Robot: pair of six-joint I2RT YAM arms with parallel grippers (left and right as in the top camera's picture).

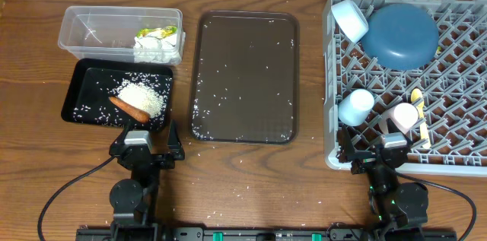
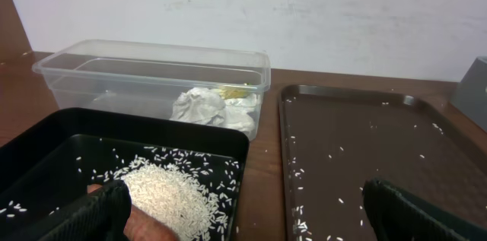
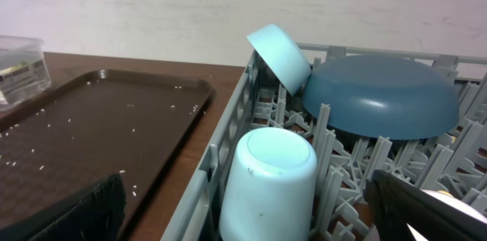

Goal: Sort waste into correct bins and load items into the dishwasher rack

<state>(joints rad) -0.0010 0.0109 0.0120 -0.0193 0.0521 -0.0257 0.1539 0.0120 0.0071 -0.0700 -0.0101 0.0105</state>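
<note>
Rice (image 1: 142,96) sits in the black tray (image 1: 86,81) just past the gaping left claw (image 1: 144,150); the right claw (image 1: 386,152) gapes too.

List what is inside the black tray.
A heap of white rice and an orange carrot piece lying at its edge, plus scattered grains. The tray floor under the heap is covered.

Left gripper (image 2: 243,222) and right gripper (image 3: 247,218) matte black (grey-topped wrists); black cables (image 1: 57,194) loop from the bases.
</note>
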